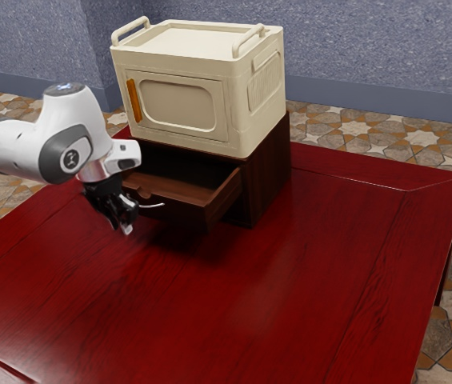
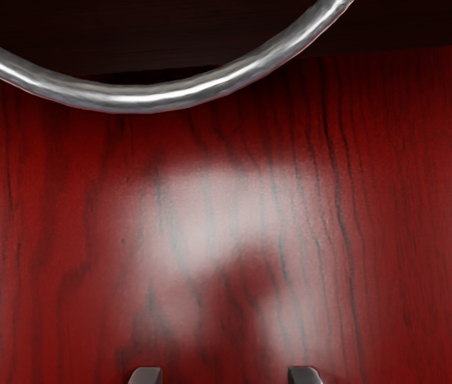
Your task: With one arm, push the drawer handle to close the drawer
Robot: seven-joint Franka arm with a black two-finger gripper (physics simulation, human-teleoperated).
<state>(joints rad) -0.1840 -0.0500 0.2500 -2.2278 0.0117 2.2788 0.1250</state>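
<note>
The claw (image 1: 122, 227) is wide, with its two tips standing apart. It points down above the red bench (image 1: 290, 292), near the drawer's silver handle (image 1: 154, 206). In the wrist view, the handle is a shiny, round bend set apart from both tips.

The brown drawer (image 1: 174, 210) is open. It sticks out from the dark wood cabinet (image 1: 270, 176) toward the near side and the exterior view's left, and you can see down inside it. The handle is on its front, on the same side as the claw.

The white arm (image 1: 74, 132) comes in from the exterior view's left. A big cream box (image 1: 182, 108) sits on top of the cabinet. The box has two rails on top and an orange pull (image 1: 134, 100) on its front door.
</note>
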